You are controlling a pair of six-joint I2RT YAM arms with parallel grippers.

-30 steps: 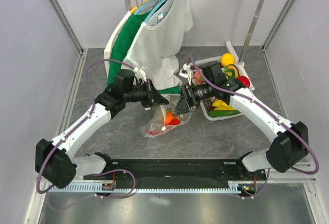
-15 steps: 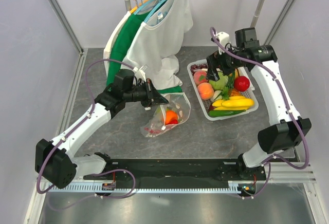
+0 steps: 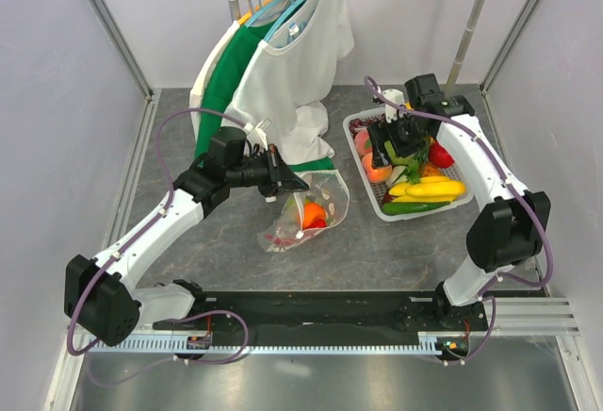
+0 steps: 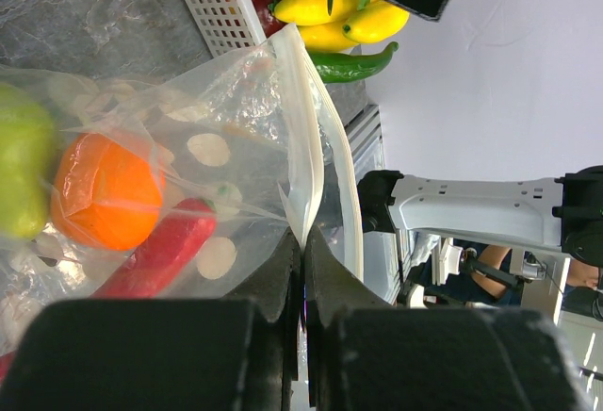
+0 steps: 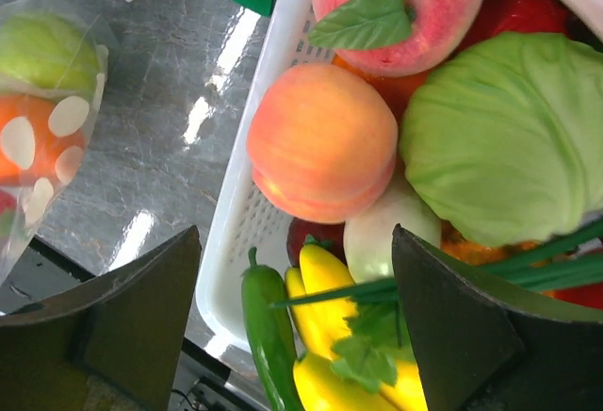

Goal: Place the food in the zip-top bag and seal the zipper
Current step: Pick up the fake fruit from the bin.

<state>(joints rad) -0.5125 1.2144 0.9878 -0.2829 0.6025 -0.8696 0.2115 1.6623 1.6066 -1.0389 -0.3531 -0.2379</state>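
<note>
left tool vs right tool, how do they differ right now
The left tool is shut, pinching the mouth edge of the zip-top bag; the right tool is open and holds nothing. The left tool is at the bag; the right tool hangs over the white basket, above the orange peach. Both have black fingers.

The grey, stone-patterned table [image 3: 405, 251] carries three things. Near its centre, a touch toward 7 o'clock, the clear dotted zip-top bag [image 3: 300, 227] rests on its lower end, with toy food [image 3: 312, 214] inside. At 2 o'clock sits a white slotted basket [image 3: 379, 205] heaped with toy produce. At 12 o'clock the hems of hanging white and green garments [image 3: 300, 133] bunch against the surface
</note>
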